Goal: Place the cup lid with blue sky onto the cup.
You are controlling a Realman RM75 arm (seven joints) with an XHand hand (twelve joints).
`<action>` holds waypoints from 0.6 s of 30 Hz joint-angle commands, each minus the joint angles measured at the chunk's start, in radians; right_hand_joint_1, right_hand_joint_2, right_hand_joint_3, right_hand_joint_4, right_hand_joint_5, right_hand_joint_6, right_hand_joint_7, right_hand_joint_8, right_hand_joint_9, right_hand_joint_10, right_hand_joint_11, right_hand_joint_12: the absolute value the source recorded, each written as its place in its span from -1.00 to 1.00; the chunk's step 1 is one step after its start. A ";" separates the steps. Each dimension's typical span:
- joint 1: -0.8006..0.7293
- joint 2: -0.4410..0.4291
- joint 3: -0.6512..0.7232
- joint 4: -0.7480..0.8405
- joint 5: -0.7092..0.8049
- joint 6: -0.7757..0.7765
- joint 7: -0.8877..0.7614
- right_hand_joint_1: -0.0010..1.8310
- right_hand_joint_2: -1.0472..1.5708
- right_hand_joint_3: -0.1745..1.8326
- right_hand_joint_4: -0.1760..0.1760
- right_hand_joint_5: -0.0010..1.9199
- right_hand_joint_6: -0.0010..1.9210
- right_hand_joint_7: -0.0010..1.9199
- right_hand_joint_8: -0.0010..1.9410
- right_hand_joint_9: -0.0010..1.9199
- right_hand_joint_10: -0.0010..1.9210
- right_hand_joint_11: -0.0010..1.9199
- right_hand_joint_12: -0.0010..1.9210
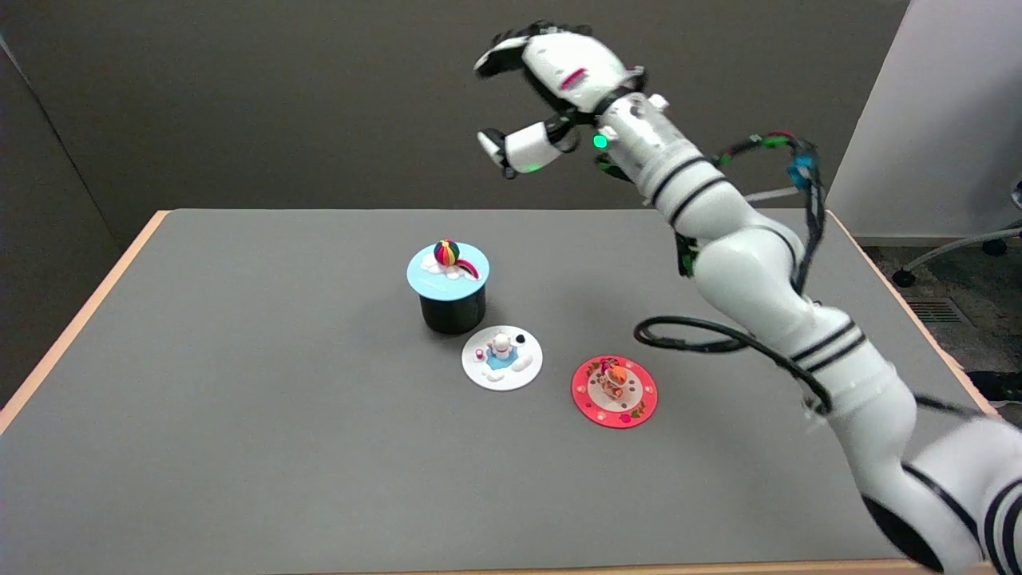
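A grey table (239, 447) with a pale wooden edge stands before a dark wall. Nearest to the near edge, a little right of the middle, lies a red lid (614, 390) with a small orange figure on it. Just behind it to the left lies a white lid (502, 357) with a small white figure. Touching or almost touching this one, the black cup (453, 307) stands near the centre of the table, and the sky-blue lid (447, 270) with a rainbow ball and clouds sits flat on its top, so the task seems already done. Beyond, high above the far edge, the right hand (543, 88) hangs in the air with fingers spread and holds nothing.

The blue lid looks light, stiff and thin. Probably the ball on top is the best place to pinch it, because the flat rim gives little to hold. The decoration may be fragile. No brand or writing can be read on anything.
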 commanded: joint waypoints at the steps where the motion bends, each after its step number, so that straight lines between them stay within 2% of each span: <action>1: -0.387 -0.159 0.356 -0.178 -0.003 0.289 -0.066 -0.19 0.04 0.15 -0.90 -0.65 -0.82 -0.78 -0.86 -0.59 -0.81 -0.55 -0.47; 7: -0.467 -0.204 0.368 -0.172 -0.002 0.344 -0.058 -0.20 -0.01 0.12 -0.91 -0.80 -0.84 -0.83 -0.84 -0.61 -0.81 -0.53 -0.57; 14: -0.525 -0.282 0.404 -0.174 0.000 0.419 -0.057 -0.20 0.00 0.10 -0.92 -0.82 -0.84 -0.80 -0.86 -0.62 -0.80 -0.54 -0.56; 18: -0.549 -0.273 0.410 -0.174 0.000 0.426 -0.056 -0.21 0.00 0.09 -0.89 -0.81 -0.84 -0.78 -0.85 -0.63 -0.81 -0.55 -0.59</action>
